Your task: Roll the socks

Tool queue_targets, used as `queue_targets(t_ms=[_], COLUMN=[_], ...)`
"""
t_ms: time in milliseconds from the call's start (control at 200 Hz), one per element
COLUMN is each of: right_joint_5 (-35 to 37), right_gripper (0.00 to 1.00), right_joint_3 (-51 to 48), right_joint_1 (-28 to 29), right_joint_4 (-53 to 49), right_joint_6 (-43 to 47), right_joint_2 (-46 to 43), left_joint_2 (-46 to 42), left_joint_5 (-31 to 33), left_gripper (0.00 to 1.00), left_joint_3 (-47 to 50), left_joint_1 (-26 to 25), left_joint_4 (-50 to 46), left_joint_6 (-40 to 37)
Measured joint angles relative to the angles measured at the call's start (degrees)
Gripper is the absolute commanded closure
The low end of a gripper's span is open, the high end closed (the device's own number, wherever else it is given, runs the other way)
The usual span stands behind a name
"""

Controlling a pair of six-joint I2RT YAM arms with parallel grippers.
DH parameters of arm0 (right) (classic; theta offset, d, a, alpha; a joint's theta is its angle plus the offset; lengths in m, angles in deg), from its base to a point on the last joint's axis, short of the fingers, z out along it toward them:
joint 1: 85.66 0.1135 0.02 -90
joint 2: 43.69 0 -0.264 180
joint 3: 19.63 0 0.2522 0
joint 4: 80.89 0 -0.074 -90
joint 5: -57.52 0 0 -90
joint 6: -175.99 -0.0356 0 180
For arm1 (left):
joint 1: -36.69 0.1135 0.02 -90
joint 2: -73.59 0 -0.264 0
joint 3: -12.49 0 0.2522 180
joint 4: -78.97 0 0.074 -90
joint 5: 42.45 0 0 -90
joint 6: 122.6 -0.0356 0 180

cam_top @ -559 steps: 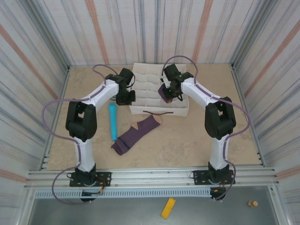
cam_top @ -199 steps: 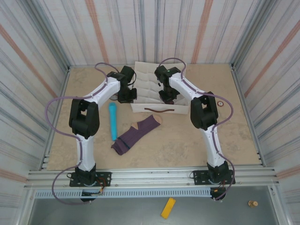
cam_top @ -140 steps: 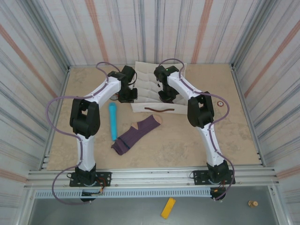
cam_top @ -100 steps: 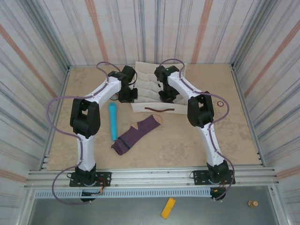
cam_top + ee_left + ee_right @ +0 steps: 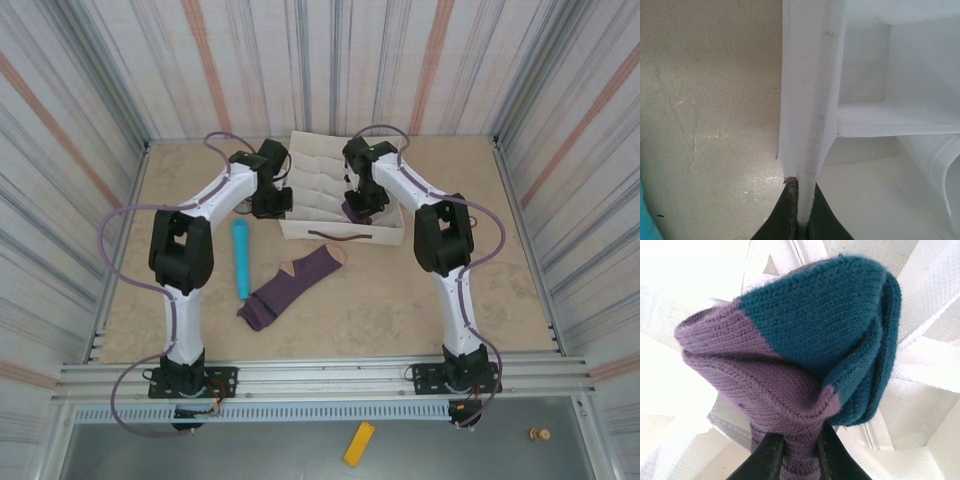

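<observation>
One purple sock [image 5: 288, 287] with a tan-orange toe lies flat on the table in front of the white divided box [image 5: 312, 182]. The other sock [image 5: 790, 345], purple with a dark teal band, is bunched into a roll, and my right gripper [image 5: 800, 457] is shut on its purple end. In the top view that gripper [image 5: 358, 208] hangs over the box's right compartments. My left gripper [image 5: 800, 220] is shut on the box's left wall [image 5: 810, 100], pinching the fabric edge. From above, the left gripper [image 5: 270, 205] sits at the box's near-left corner.
A light blue cylinder [image 5: 241, 258] lies on the table left of the flat sock. The box has a brown handle [image 5: 338, 233] on its front face. Striped walls close in the table on three sides. A yellow object [image 5: 359, 443] lies below the arm bases.
The right arm's elbow has swung a little to the right, lowering the rolled sock slightly over the box. The left gripper still holds the box wall. The flat sock has not moved.
</observation>
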Motion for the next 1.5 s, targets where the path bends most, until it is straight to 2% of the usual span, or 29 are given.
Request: queue_targets(t_ms=[341,586,741,857,1127,1503], right_joint_5=[-2.93,-3.48,-3.61,-3.61,-3.50,-3.23], right_gripper=[0.80,0.64,0.60,0.52,0.46,0.43], right_joint_3=[-3.19,-4.59,-5.68,-5.68,-5.77,-5.01], right_joint_1=[-1.09,-1.25,-1.25,-1.25,-1.25,-1.22], right_joint_4=[2.10,2.40,2.43,2.21,0.90,-0.26], right_joint_6=[0.02,0.20,0.22,0.22,0.26,0.28], right_joint_2=[-2.34,-3.96,-5.44,-5.99,-7.93,-9.14], left_joint_2=[0.00,0.00,0.00,0.00,0.00,0.00], left_joint_5=[-0.17,-0.22,-0.48,-0.55,-0.70,-0.68], left_gripper=[1.00,1.00,1.00,1.00,1.00,1.00], left_joint_3=[0.00,0.00,0.00,0.00,0.00,0.00], left_joint_1=[0.07,0.13,0.33,0.35,0.44,0.44], left_joint_4=[0.04,0.09,0.09,0.09,0.09,0.11], left_joint_6=[0.35,0.35,0.35,0.35,0.35,0.35])
